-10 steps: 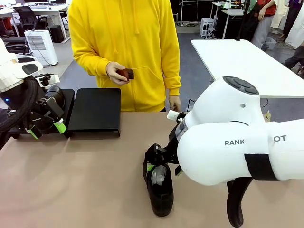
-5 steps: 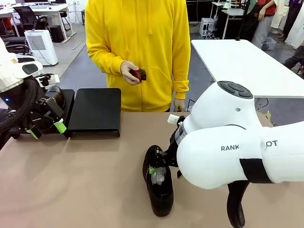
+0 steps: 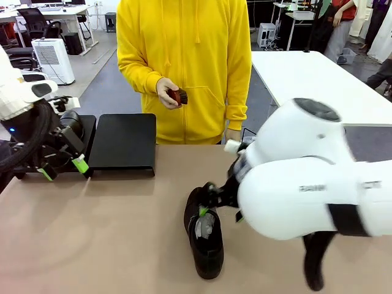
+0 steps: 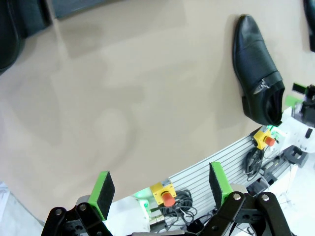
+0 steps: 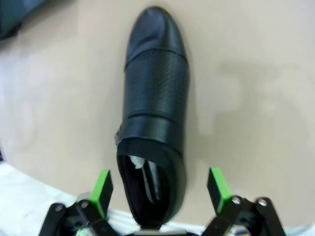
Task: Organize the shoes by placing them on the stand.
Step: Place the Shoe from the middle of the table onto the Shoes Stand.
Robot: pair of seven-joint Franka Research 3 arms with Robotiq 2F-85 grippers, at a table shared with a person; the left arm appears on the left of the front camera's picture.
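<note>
Person (image 3: 184, 61) has sidestepped; the right gripper (image 5: 160, 189) (jaws open) straddles the shoe (image 5: 155, 83) at its heel

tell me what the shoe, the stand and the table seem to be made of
Shoe: probably leather or a lookalike, black; smooth toe with a soft sheen, finely dotted panel across the middle. Stand: matte black flat slab with rounded edges, maybe plastic or coated metal; cannot tell which. Table: likely laminate, tan, smooth, with faint dull reflections.
</note>
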